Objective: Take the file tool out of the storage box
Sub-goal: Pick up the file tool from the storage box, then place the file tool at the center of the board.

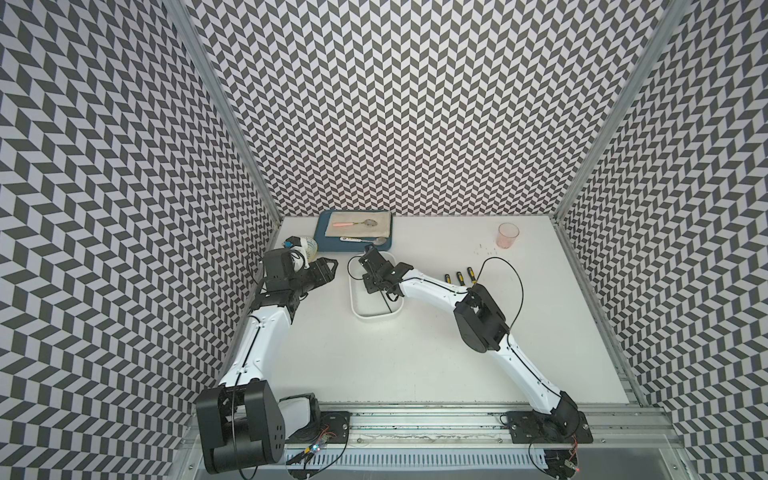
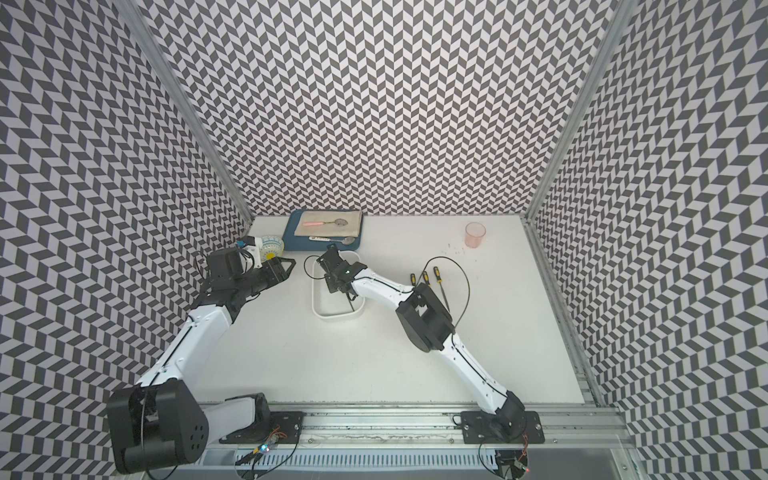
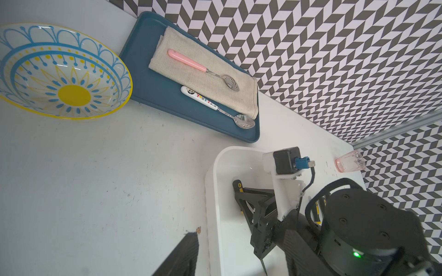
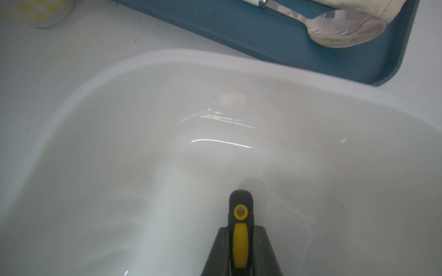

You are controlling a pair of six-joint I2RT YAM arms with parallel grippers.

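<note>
White tabletop, matte and scuffed, walled by black-and-white chevron panels, carries the storage box, a glossy white plastic tub with rounded corners and a shallow wall. Inside the box is the file tool. It has a rubbery black handle with a yellow inlay and an eyelet at its end, and a thin dark steel blade running toward the box's near end. The right gripper is down inside the box, its jaws pressed on both sides of that handle, so the grasp looks made. The next move calls for a straight lift until the blade tip clears the rim, then a carry out beside the box, perhaps to the three matching files lying outside it. The left gripper hangs on the box's other side, jaws parted, empty.
</note>
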